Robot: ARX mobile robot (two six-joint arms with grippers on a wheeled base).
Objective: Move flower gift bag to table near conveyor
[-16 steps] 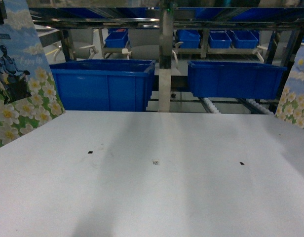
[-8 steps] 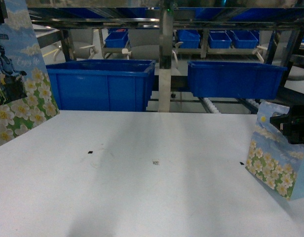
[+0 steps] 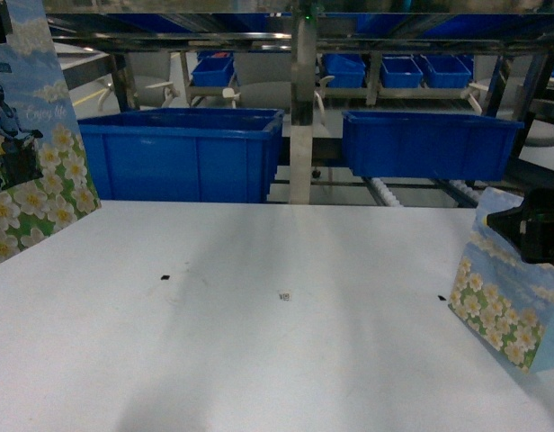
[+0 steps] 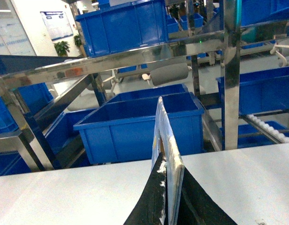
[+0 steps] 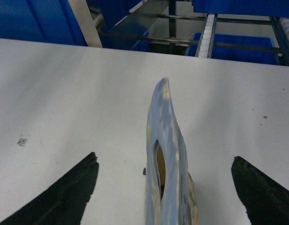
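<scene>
The right tool (image 5: 163, 187) has its fingers spread wide either side of the right bag (image 3: 506, 288), which stands on the white bench (image 3: 277, 360) at its right edge, near the conveyor (image 3: 385, 191); this looks like the release step, so next it should lift clear without tipping the bag. The left tool (image 4: 171, 206) is clenched on the left bag (image 3: 34, 135), still to be set down.

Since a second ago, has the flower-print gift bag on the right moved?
Yes. The flower-print gift bag has come inward and down from the right edge, now near the dark speck on the white table, between the right gripper's wide-open jaws.
</scene>
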